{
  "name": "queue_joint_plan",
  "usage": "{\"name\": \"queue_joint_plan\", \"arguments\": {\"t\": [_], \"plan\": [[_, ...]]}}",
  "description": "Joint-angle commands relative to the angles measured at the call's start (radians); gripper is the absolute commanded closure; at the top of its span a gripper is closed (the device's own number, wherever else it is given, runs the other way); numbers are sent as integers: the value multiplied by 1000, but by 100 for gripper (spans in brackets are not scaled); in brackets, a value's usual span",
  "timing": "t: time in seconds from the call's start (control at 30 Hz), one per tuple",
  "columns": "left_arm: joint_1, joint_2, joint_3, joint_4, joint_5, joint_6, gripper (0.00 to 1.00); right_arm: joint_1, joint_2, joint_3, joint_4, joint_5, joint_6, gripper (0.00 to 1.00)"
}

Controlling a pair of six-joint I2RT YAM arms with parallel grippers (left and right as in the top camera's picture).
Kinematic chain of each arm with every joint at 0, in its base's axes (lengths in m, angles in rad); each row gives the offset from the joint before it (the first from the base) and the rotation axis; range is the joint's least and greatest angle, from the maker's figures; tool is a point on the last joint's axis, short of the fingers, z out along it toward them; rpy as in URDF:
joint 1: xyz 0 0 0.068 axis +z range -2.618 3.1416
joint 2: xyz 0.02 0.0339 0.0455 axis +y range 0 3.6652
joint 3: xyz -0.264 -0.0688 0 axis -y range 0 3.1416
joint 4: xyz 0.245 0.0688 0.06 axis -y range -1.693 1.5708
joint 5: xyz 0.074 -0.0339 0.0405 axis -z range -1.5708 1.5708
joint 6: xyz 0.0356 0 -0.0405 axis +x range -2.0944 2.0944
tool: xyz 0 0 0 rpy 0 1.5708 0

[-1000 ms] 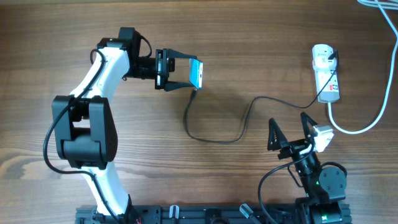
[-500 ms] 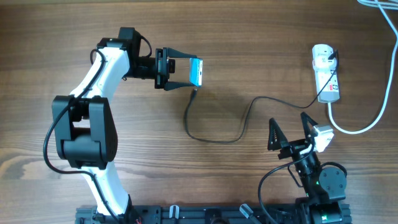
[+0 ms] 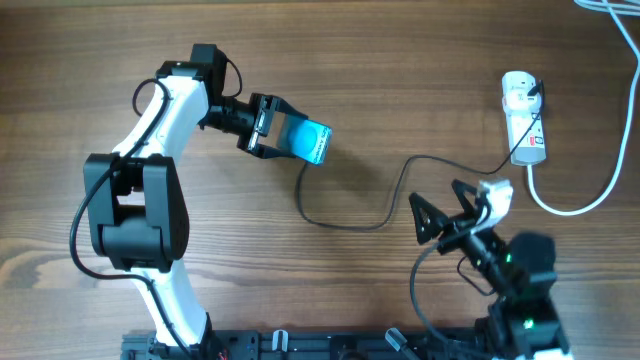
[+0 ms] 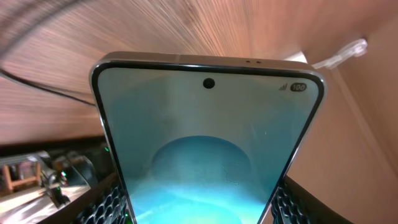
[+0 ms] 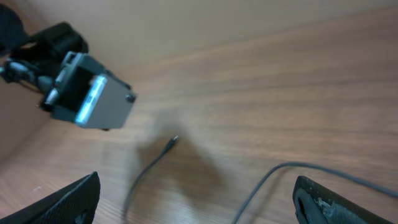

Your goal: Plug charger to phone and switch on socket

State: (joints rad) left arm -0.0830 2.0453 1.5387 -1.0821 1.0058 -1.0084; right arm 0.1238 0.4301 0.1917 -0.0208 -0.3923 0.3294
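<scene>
My left gripper (image 3: 285,135) is shut on the phone (image 3: 306,141), holding it above the table with its lit teal screen now facing up. In the left wrist view the phone (image 4: 208,143) fills the frame between the fingers. The charger cable (image 3: 350,222) lies loose on the table; its tiny connector (image 3: 313,150) rests just below the phone, apart from it, and shows in the right wrist view (image 5: 173,142). Its plug sits in the white socket (image 3: 523,120) at the far right. My right gripper (image 3: 440,212) is open and empty, above the cable's right bend.
A thicker white cable (image 3: 600,190) runs from the socket along the table's right side and up to the back right corner. Bare wooden table (image 3: 420,80) lies between the arms.
The left gripper has tilted the phone so its screen faces up, and shifted slightly down. The right arm has swung left toward the cable.
</scene>
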Motion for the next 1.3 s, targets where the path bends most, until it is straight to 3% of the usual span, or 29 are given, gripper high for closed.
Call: {"name": "queue_joint_plan", "arguments": {"t": [0.0, 0.1, 0.17, 0.27, 0.3, 0.33, 0.5, 0.6, 0.77, 1.07, 1.27], "plan": [[0, -11, 26, 18, -101, -26, 44, 3, 270, 244, -58, -122, 10, 0], [0, -11, 26, 27, -145, -55, 44, 3, 526, 457, -160, -252, -13, 0], [0, -11, 26, 39, -171, -55, 44, 3, 661, 537, -140, -316, 44, 0], [0, -11, 26, 39, -204, -76, 44, 5, 803, 545, 32, -359, 288, 0], [0, -11, 26, 42, -212, -79, 44, 19, 862, 545, 123, -406, 297, 5], [0, -11, 26, 42, -212, -81, 44, 41, 906, 545, 190, -423, 309, 17], [0, -11, 26, 42, -212, -107, 44, 229, 1069, 545, 353, -248, 543, 30], [0, -11, 26, 42, -212, -107, 44, 346, 1110, 545, 384, -74, 617, 31], [0, -11, 26, 42, -212, -106, 44, 432, 1128, 546, 412, 86, 653, 34], [0, -11, 26, 42, -216, -102, 44, 450, 1279, 685, 373, 54, 626, 39], [0, -11, 26, 42, -216, -102, 44, 502, 1355, 756, 363, 54, 613, 54]]}}
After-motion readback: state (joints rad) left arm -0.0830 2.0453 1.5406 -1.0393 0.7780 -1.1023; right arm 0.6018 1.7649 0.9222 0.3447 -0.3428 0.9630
